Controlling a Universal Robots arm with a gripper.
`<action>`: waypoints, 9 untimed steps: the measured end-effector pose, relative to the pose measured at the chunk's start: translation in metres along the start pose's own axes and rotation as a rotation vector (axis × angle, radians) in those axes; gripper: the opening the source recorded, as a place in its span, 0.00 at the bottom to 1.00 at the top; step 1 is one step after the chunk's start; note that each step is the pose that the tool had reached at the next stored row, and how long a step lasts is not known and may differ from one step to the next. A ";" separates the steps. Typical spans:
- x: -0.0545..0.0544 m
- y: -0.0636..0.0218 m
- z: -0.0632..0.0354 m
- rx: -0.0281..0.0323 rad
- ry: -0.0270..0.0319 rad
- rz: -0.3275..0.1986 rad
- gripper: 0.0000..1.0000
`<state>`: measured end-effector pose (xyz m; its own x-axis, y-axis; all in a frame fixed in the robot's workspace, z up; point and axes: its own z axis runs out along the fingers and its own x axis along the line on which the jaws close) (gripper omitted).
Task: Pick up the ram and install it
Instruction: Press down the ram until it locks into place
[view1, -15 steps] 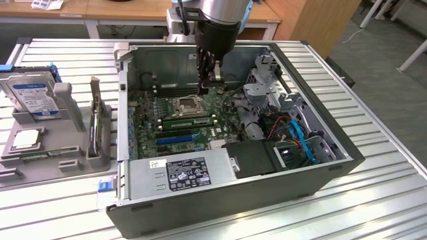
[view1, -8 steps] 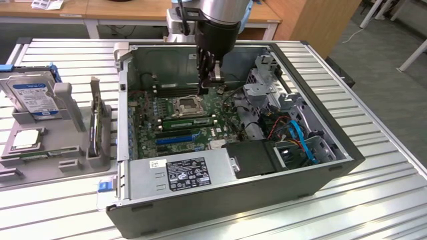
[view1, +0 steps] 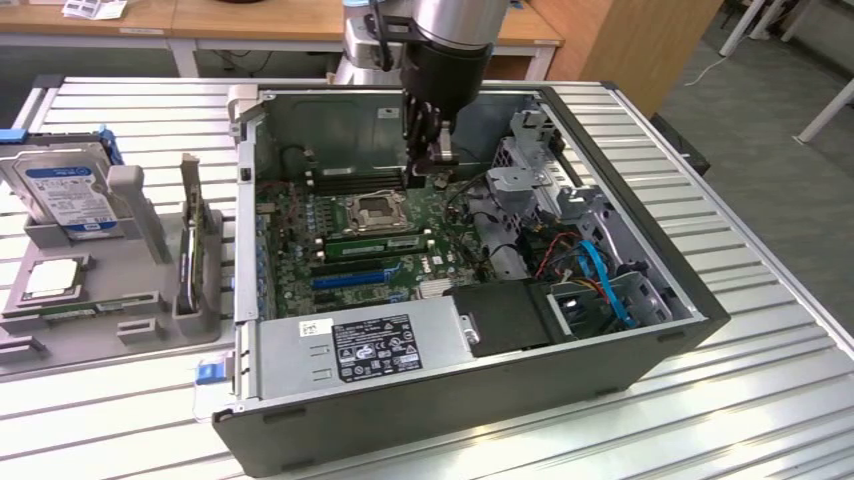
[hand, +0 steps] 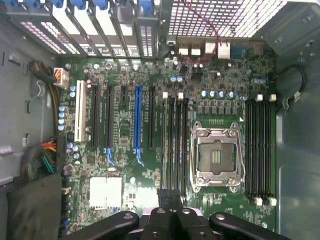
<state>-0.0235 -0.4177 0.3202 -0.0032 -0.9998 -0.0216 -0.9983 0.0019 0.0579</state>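
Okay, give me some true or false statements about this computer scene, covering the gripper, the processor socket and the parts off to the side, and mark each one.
1. The gripper is shut, over the motherboard inside the case. True.
2. The processor socket has a chip seated in it. False: the socket is empty, and the silver processor chip lies on the grey holder on the exterior view's left.
3. The hard drive stands on that holder, outside the case. True.
4. The case is closed by a side panel. False: it lies open, with the board, the cables and the power supply exposed.
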 end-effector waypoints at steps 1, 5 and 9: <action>0.000 -0.0019 -0.0001 0.0000 0.0000 0.000 0.10; 0.000 -0.0090 -0.0004 0.0000 0.0000 0.000 0.10; 0.000 -0.0151 -0.0006 0.0000 -0.0001 0.000 0.10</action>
<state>-0.0084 -0.4177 0.3200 -0.0033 -0.9998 -0.0217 -0.9983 0.0020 0.0579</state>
